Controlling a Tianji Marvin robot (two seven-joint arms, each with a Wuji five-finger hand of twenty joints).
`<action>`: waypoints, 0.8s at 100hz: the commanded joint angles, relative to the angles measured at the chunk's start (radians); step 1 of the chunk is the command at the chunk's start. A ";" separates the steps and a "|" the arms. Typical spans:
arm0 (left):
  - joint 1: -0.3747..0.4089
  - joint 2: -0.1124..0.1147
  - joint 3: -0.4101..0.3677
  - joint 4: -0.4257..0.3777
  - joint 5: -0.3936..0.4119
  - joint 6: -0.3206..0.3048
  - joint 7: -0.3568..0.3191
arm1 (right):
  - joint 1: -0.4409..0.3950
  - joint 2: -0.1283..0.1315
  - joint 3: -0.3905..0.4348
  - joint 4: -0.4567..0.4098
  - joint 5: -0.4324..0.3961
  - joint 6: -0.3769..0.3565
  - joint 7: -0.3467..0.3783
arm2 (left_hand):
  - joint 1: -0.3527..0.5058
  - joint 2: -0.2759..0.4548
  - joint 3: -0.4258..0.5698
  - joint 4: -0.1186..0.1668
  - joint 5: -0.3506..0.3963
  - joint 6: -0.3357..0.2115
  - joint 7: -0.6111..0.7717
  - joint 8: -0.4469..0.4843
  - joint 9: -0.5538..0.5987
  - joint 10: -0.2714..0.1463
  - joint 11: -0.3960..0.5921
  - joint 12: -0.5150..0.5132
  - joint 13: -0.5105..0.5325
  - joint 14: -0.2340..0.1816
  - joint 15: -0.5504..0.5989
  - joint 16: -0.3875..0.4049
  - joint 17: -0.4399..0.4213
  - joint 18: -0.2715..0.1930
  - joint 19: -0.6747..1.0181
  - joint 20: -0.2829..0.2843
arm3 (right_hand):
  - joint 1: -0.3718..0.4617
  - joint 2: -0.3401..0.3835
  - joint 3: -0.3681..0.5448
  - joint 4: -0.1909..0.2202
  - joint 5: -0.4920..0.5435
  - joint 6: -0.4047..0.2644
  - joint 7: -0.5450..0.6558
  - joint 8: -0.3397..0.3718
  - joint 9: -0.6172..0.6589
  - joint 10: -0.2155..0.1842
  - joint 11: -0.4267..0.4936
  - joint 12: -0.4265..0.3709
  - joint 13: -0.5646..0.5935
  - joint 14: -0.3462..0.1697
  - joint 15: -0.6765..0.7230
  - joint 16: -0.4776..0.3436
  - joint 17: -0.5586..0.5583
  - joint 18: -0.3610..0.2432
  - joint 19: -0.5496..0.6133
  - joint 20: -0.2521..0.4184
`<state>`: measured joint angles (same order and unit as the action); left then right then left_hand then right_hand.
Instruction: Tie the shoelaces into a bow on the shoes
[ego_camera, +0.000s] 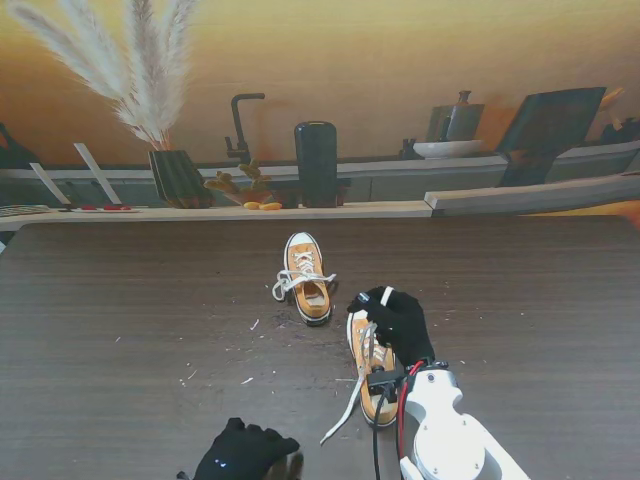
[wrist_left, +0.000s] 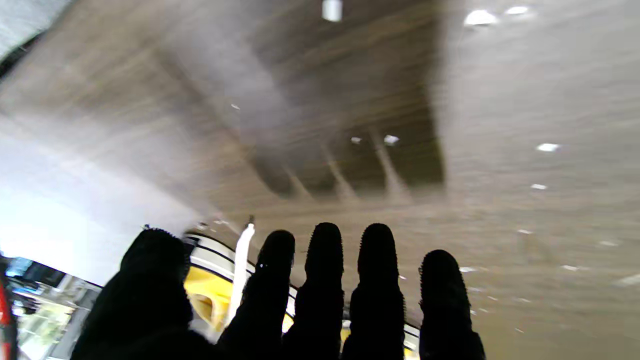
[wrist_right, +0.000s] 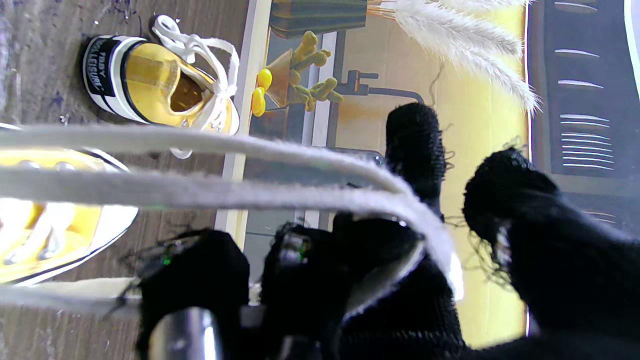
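Two yellow sneakers lie near the middle of the dark wooden table (ego_camera: 120, 320). The farther sneaker (ego_camera: 307, 278) (wrist_right: 150, 85) has its white laces in a bow. My right hand (ego_camera: 395, 320) (wrist_right: 400, 280), in a black glove, is over the toe end of the nearer sneaker (ego_camera: 372, 385) (wrist_right: 45, 220). Its curled fingers are shut on that shoe's white laces (wrist_right: 250, 192), which stretch taut from the shoe. A loose lace end (ego_camera: 345, 408) trails off toward me. My left hand (ego_camera: 245, 452) (wrist_left: 325, 300) hovers close to me, to the left of this shoe, fingers spread and holding nothing.
Small white specks (ego_camera: 250, 325) litter the tabletop. Along the table's far edge runs a printed kitchen backdrop (ego_camera: 400, 120) with a raised ledge (ego_camera: 300, 210). A vase of pampas grass (ego_camera: 175, 170) and a dark cylinder (ego_camera: 316, 162) are on it.
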<state>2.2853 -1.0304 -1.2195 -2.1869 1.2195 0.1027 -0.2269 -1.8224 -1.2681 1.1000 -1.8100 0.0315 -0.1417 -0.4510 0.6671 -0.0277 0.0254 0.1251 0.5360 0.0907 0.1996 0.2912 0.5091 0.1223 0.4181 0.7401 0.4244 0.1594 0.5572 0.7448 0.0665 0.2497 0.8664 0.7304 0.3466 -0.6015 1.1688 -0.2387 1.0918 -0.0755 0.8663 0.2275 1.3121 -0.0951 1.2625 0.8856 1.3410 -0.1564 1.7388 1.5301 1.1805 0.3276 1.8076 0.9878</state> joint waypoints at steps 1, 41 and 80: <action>0.020 -0.006 -0.017 -0.014 -0.015 0.021 0.046 | -0.004 0.003 0.000 -0.016 0.001 -0.007 0.015 | 0.010 0.041 -0.030 -0.016 0.027 -0.045 0.032 0.040 0.013 -0.006 0.001 -0.004 -0.007 -0.019 0.007 0.006 0.003 -0.056 0.009 0.028 | 0.010 -0.008 0.025 -0.031 0.015 0.100 0.013 -0.016 0.139 0.144 0.112 0.001 -0.023 -0.147 0.046 0.006 0.017 0.010 0.286 -0.008; -0.310 -0.102 0.038 0.369 -0.293 -0.208 0.761 | -0.003 0.007 -0.010 -0.011 -0.006 -0.027 0.031 | 0.371 -0.249 0.245 -0.068 0.071 -0.264 0.259 0.118 0.170 -0.084 -0.017 0.204 0.099 -0.041 0.048 -0.040 0.065 -0.028 0.116 0.015 | 0.008 -0.006 0.025 -0.031 0.011 0.098 0.011 -0.015 0.139 0.139 0.108 0.002 -0.023 -0.147 0.046 0.006 0.017 0.010 0.286 -0.008; -0.588 -0.191 0.270 0.626 -0.493 -0.157 0.937 | 0.002 0.013 -0.024 0.005 -0.020 -0.061 0.048 | -0.012 -0.369 0.261 -0.130 0.143 -0.183 0.458 0.194 0.238 -0.090 0.207 0.016 0.208 -0.045 0.187 -0.016 0.158 -0.009 0.307 0.014 | 0.008 -0.009 0.017 -0.042 -0.006 0.060 0.016 -0.019 0.139 0.137 0.106 0.003 -0.023 -0.147 0.046 0.006 0.017 0.007 0.286 -0.011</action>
<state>1.7125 -1.1934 -0.9579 -1.5698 0.7441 -0.0531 0.7225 -1.8210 -1.2594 1.0778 -1.8026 0.0136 -0.1961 -0.4198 0.6842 -0.3751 0.3195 0.0223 0.6472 -0.0099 0.6212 0.4549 0.7279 0.0550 0.5945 0.7514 0.6093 0.1349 0.7115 0.7338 0.2075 0.2509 1.1333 0.7529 0.3466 -0.6015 1.1688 -0.2547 1.0919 -0.0755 0.8663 0.2275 1.3122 -0.0951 1.2625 0.8855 1.3410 -0.1562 1.7388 1.5300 1.1804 0.3275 1.8076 0.9794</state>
